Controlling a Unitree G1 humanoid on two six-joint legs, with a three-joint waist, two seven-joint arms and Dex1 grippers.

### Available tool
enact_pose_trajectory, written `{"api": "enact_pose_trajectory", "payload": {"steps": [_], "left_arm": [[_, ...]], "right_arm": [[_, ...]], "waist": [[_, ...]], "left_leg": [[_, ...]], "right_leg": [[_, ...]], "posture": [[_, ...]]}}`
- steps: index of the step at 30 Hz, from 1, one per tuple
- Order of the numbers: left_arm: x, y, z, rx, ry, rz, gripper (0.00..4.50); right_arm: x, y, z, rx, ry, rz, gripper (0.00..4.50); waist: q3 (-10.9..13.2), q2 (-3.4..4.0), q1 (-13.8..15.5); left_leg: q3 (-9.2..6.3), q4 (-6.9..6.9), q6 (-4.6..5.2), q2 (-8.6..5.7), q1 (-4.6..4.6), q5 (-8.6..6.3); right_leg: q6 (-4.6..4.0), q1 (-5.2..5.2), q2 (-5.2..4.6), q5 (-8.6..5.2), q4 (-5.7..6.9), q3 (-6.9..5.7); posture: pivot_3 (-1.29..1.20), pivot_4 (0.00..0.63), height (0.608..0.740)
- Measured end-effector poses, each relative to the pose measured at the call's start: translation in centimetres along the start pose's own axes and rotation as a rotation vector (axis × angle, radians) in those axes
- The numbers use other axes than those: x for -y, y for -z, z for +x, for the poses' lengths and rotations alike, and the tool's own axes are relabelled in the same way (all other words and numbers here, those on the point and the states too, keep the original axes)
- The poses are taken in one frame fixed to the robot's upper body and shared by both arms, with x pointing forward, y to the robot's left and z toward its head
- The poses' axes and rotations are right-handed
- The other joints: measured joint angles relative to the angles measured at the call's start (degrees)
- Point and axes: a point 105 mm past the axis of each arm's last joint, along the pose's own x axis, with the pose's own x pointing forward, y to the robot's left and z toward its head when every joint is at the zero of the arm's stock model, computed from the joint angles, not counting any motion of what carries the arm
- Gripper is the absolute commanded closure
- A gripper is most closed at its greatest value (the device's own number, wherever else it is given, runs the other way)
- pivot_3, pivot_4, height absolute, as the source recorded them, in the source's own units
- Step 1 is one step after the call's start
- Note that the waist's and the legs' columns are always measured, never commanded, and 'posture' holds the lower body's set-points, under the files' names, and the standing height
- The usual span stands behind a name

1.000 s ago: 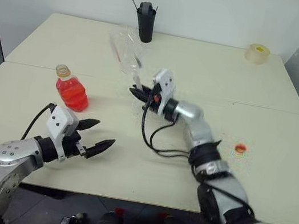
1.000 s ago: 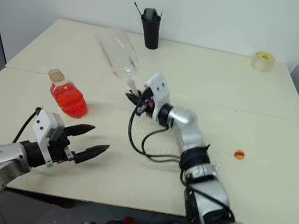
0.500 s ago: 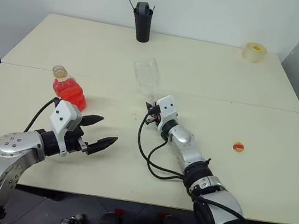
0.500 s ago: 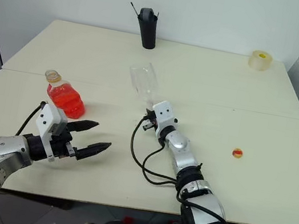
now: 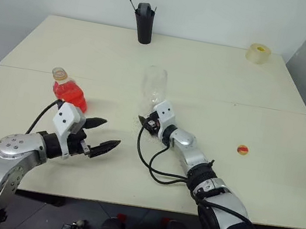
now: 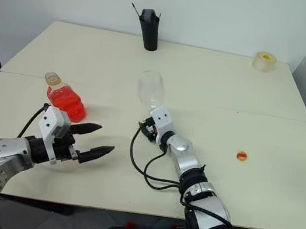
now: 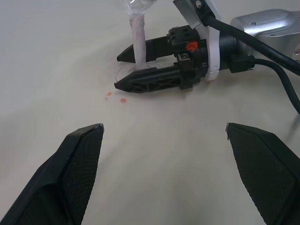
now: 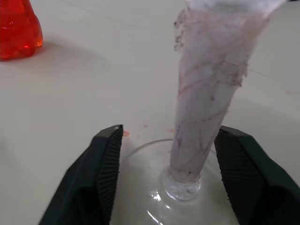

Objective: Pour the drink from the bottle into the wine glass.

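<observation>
The wine glass [image 6: 151,88] stands upright on the cream surface [image 6: 274,100], its stem between the parted fingers of the right end effector [image 6: 145,128], which flank it without clamping. The uncapped bottle [image 6: 64,99] of red drink [image 6: 67,103] sits just beyond the left end effector [image 6: 93,141], fingers spread and empty.

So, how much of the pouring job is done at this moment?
Done: the wine glass stands upright on the table, empty. In hand: nothing; the right gripper is open around its stem. Left: the bottle is full of red drink, uncapped, and the open left gripper must take it.
</observation>
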Motion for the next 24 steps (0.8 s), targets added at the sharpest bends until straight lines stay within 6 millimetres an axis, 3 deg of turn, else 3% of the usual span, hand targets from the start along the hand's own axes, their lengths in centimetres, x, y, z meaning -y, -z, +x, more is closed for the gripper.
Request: {"api": "enact_pose_trajectory", "payload": {"steps": [2,16,24], "left_arm": [[-0.1,0.0,0.0,0.001,-0.001,-0.001,0.0],[-0.6,0.1,0.2,-0.007,0.003,0.004,0.0],[-0.6,0.1,0.2,-0.007,0.012,0.001,0.0]], "right_arm": [[0.0,0.1,-0.1,-0.003,0.0,-0.005,0.03],[0.6,0.0,-0.8,-0.009,-0.014,-0.102,0.03],[0.9,-0.4,-2.7,-0.021,-0.074,-0.149,0.03]], "waist": [[0.0,0.0,0.0],[0.0,0.0,0.3],[0.0,0.01,0.4]], "left_leg": [[-0.01,0.0,0.0,0.0,0.0,0.0],[-0.04,0.01,0.0,-0.02,-0.08,0.0],[-0.08,0.02,0.0,-0.02,-0.15,0.0]], "right_leg": [[0.0,0.0,0.0,0.0,0.0,0.0],[0.0,-0.02,-0.03,0.0,-0.03,0.0],[0.0,-0.05,-0.04,0.0,-0.05,0.0]], "posture": [[0.0,0.15,0.74],[0.0,0.15,0.74],[0.0,0.15,0.74]]}}
